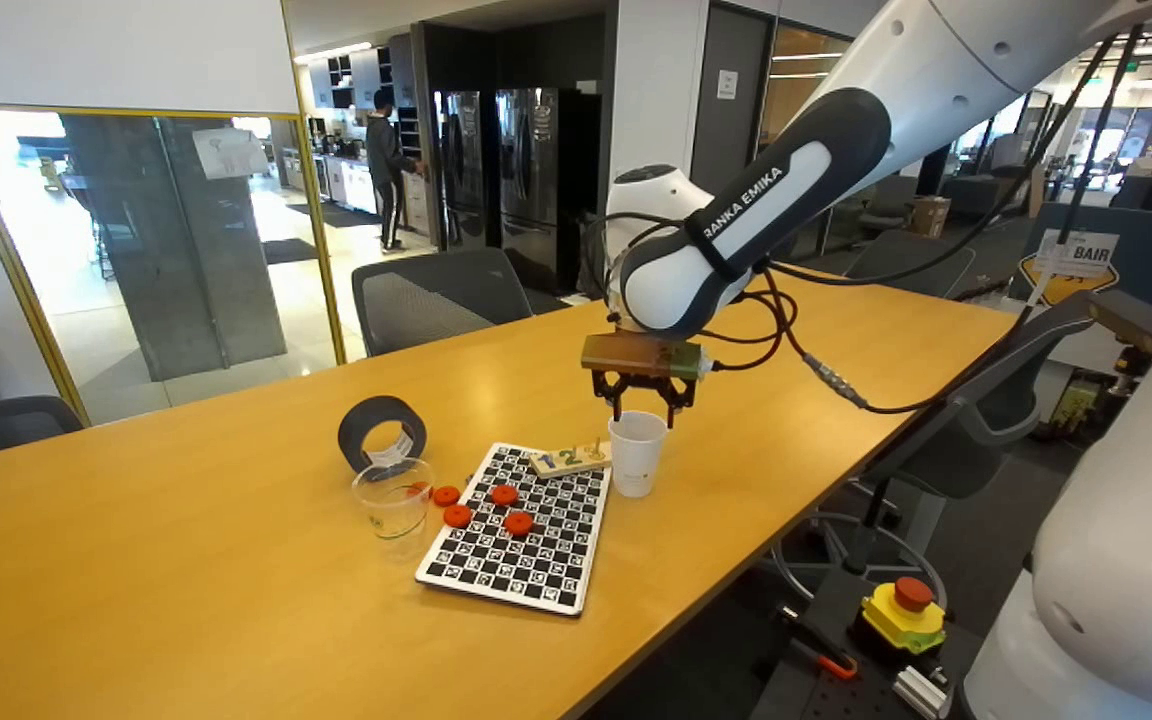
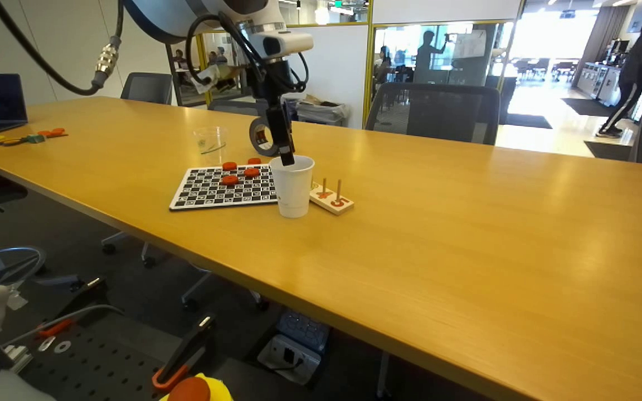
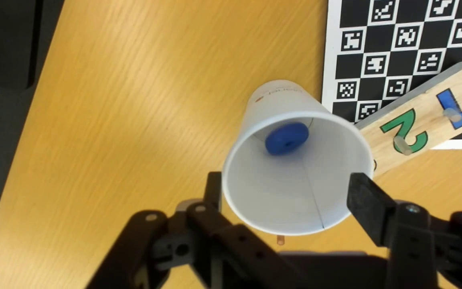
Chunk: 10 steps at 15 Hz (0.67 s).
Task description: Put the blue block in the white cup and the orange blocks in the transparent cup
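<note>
Holding blue block (image 3: 281, 140): tapered white cup (image 2: 293, 192)

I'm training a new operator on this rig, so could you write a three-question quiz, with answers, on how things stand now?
1. In the wrist view, what lies inside the white cup?

2. True or false: the gripper is open, its fingers apart.

3. Which of these is nearest the transparent cup?
A) the white cup
B) the black tape roll
C) the wooden number board

Key
1. The blue block.
2. True.
3. B; both exterior views show it closest of the three.
</note>
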Each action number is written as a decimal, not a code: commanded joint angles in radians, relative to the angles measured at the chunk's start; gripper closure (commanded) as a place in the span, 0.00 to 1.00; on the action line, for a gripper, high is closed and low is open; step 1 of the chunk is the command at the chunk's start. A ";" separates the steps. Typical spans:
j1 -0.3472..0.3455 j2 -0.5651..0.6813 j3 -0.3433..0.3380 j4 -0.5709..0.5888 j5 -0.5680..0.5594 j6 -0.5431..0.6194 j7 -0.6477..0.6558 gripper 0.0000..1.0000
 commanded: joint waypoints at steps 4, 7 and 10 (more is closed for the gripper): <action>0.069 -0.032 0.048 0.047 -0.024 -0.046 -0.143 0.00; 0.118 -0.010 0.082 0.075 0.016 -0.017 -0.252 0.00; 0.155 0.042 0.100 0.102 0.043 0.031 -0.378 0.00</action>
